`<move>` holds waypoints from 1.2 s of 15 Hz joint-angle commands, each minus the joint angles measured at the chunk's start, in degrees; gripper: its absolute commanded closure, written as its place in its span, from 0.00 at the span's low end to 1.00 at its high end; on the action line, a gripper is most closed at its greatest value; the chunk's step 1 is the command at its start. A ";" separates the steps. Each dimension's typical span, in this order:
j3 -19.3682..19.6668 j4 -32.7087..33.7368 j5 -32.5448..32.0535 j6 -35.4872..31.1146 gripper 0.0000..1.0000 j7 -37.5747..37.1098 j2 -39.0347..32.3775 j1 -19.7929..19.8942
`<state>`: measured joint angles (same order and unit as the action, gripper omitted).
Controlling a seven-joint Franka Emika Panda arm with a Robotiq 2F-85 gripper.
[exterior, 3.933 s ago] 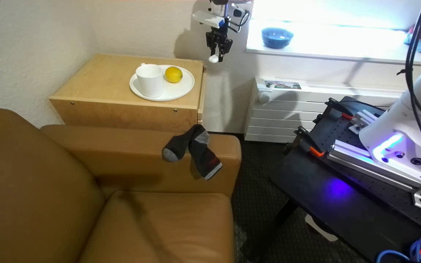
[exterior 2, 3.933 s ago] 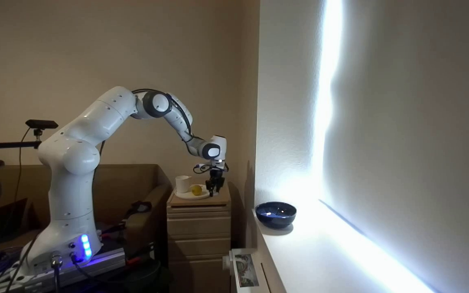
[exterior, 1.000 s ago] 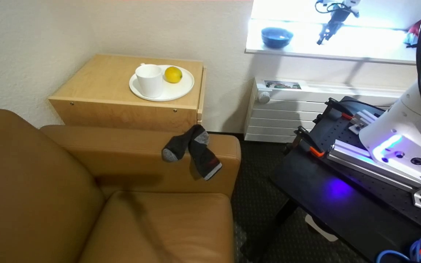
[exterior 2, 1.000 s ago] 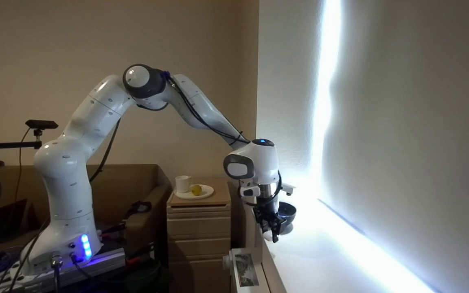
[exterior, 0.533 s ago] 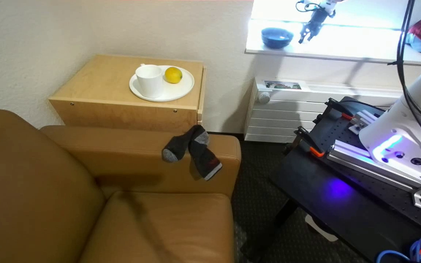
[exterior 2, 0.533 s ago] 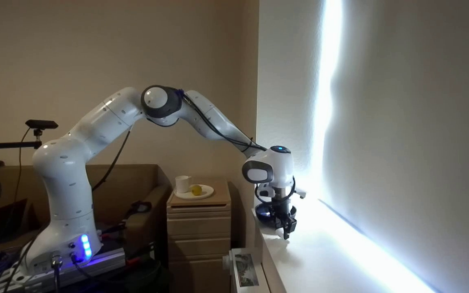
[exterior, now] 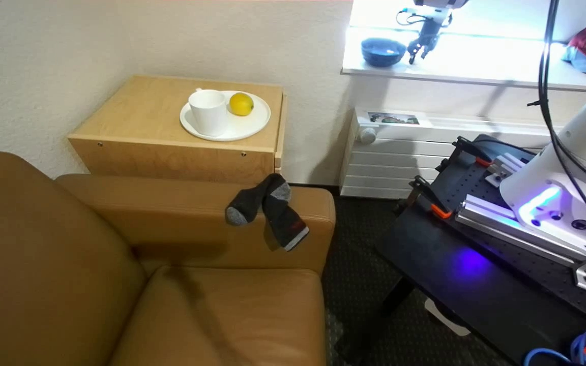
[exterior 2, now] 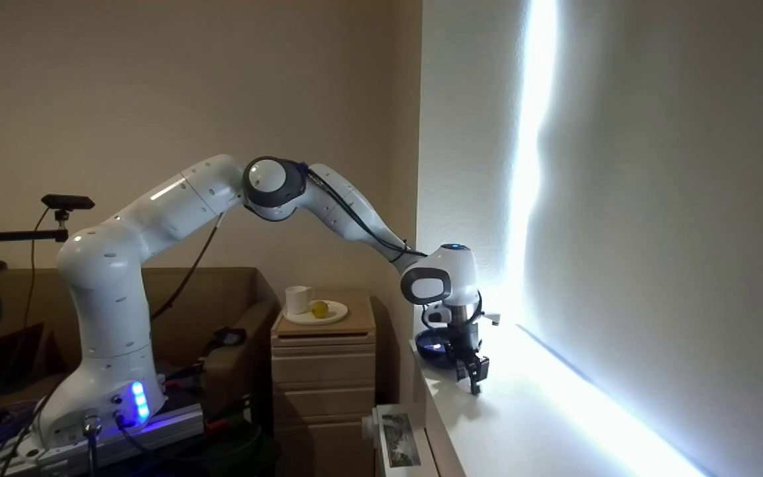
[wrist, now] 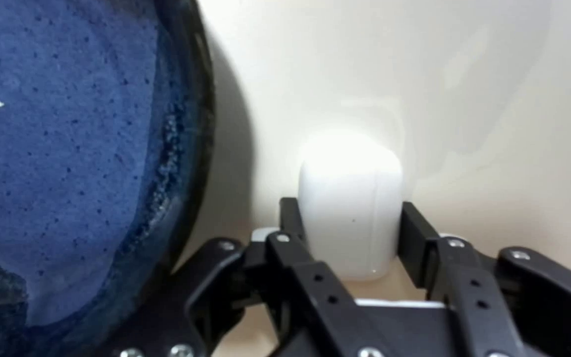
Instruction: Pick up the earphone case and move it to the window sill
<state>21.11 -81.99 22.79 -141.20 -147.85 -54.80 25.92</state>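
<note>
Gripping earphone case (wrist: 349,218) — wrist view clearest

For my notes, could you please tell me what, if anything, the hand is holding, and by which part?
The hand holds the earphone case by opposite sides, toward its lower end in the wrist view.

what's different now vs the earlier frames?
The pincer carried the earphone case from near the side table to the window sill, rightward in both exterior views, beside the blue bowl. The case still looks gripped; whether it touches the sill is unclear. The bowl seems nudged slightly away from the pincer. Mug, plate, yellow fruit and socks stayed put.
</note>
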 commanded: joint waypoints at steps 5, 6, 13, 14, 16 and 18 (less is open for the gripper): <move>2.85 -2.97 -4.28 0.40 0.00 -0.70 1.40 -1.47; 2.25 -4.15 -3.70 -0.09 0.00 0.69 2.80 -0.59; -4.37 -18.58 0.09 -5.01 0.00 20.42 19.78 9.94; -6.02 -21.23 0.54 -5.91 0.00 24.79 22.71 12.14; -11.05 -26.21 0.69 -8.42 0.00 33.19 28.42 18.42; -18.20 -31.00 1.39 -11.03 0.00 41.54 33.76 26.82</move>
<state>12.32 -102.93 22.75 -147.84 -117.33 -30.39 42.77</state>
